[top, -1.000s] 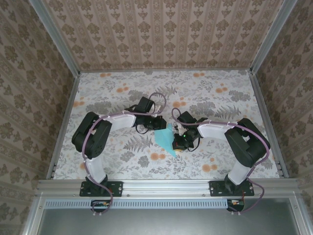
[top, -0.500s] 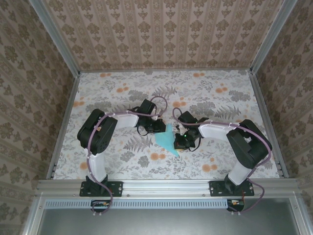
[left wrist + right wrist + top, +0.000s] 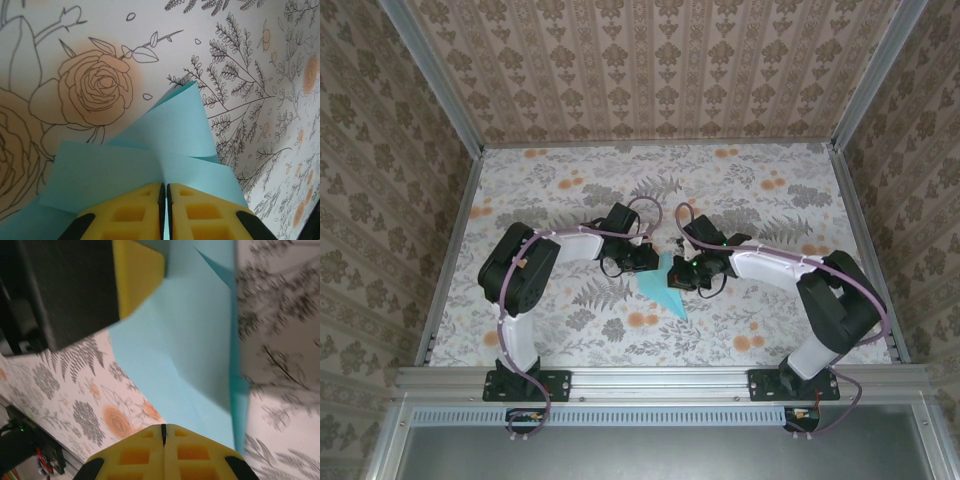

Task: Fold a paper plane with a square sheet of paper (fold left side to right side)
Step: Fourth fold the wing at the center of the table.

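The creased light blue sheet of paper lies near the middle of the counter, slightly toward its near edge. The left hand has its yellow pads close together on a raised flap, a sliver of blue showing in the gap; the right hand is closed with its tips against the sheet, pinching or merely pinning I cannot tell. To fold well, I judge the right hand should anchor the sheet while the left carries its flap low toward the counter's right edge, matching edges before pressing the crease.
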You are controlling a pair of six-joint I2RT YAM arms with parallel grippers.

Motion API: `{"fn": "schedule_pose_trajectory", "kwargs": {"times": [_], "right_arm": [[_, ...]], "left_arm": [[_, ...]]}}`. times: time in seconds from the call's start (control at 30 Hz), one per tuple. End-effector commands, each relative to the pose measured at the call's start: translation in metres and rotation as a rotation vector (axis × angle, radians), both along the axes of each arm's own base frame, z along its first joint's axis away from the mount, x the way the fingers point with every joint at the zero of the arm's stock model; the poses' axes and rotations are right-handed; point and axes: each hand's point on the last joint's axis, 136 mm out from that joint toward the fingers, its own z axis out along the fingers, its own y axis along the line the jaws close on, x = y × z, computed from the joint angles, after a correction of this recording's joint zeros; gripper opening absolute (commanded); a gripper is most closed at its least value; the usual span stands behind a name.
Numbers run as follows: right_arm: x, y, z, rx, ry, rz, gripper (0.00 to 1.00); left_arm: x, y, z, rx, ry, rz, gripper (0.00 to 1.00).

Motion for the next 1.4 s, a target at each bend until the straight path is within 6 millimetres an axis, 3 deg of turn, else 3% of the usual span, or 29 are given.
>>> {"fn": "schedule_pose_trajectory", "kwargs": {"times": [0.0, 0.27, 0.53, 0.77, 1.37], "right_arm": [[0.014, 0.018, -0.004, 0.045, 0.003, -0.030, 0.00], [0.027, 0.027, -0.020, 0.035, 0.007, -0.037, 0.00], [0.019, 0.022, -0.041, -0.012, 0.056, -0.034, 0.00], [-0.007, 0.002, -0.053, -0.089, 0.122, -0.011, 0.00], [-0.064, -0.038, -0.057, -0.185, 0.228, 0.013, 0.00]], "left_arm": [[-0.011, 0.010, -0.018, 0.064, 0.031, -0.003, 0.13], [-0.011, 0.010, -0.019, 0.065, 0.033, -0.003, 0.13], [-0.012, 0.010, -0.020, 0.069, 0.035, -0.002, 0.13], [-0.012, 0.011, -0.021, 0.075, 0.037, -0.001, 0.13], [-0.012, 0.014, -0.024, 0.091, 0.037, 0.003, 0.13]]}}
